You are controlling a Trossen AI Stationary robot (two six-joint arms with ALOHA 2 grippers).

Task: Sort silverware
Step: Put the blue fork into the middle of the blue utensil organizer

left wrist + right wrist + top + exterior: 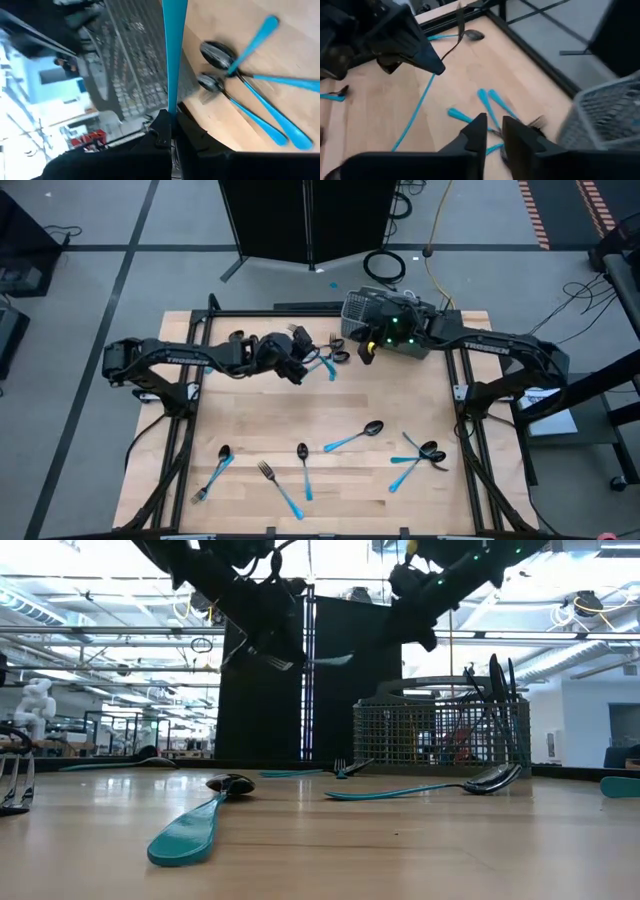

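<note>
A blue-handled fork [427, 87] hangs above the table's far middle, clamped in the left gripper [300, 368]. The right gripper [364, 352], fingers narrowly parted and holding nothing, hovers just right of it beside the mesh basket [385, 315]. Other silverware [352, 437] lies scattered along the near side.

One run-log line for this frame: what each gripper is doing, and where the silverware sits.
left gripper: shut on fork, raised near basket | right gripper: empty, beside basket | loose silverware: scattered on table
</note>
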